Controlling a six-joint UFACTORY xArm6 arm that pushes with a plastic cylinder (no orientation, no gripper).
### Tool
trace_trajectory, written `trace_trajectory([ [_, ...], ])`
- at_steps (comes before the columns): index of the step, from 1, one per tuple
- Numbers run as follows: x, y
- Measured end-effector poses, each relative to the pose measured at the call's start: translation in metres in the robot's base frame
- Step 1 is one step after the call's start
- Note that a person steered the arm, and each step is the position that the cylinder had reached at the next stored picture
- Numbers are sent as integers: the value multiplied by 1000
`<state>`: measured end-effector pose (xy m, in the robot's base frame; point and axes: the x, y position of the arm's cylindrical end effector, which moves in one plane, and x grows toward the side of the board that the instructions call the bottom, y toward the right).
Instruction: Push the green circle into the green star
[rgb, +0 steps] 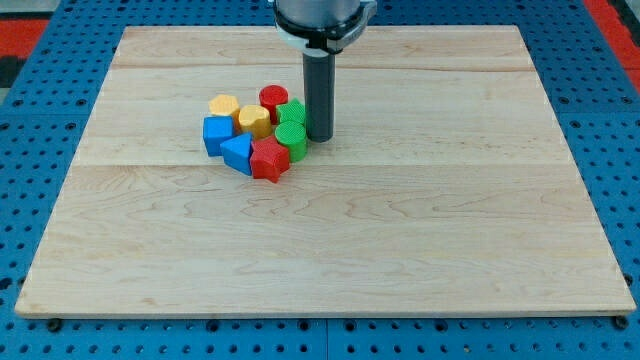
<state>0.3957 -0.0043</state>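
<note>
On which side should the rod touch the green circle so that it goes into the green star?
My tip cannot grip; it only pushes. The green circle and green star already look touching, star toward the view's top. Probably press the circle's lower side wall, coming from the view's bottom; my tip now stands just on its right, and the red star crowds the lower left.

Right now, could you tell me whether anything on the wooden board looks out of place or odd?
Nothing looks damaged or toppled. All the blocks sit bunched in one tight cluster left of centre on the wooden board, with my tip at the cluster's right edge beside the green blocks.
</note>
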Motion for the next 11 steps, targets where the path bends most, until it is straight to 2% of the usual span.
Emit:
trace_trajectory([
  [1,7,0],
  [5,96,0],
  [6,102,-4],
  [9,39,-14],
  [11,25,-19],
])
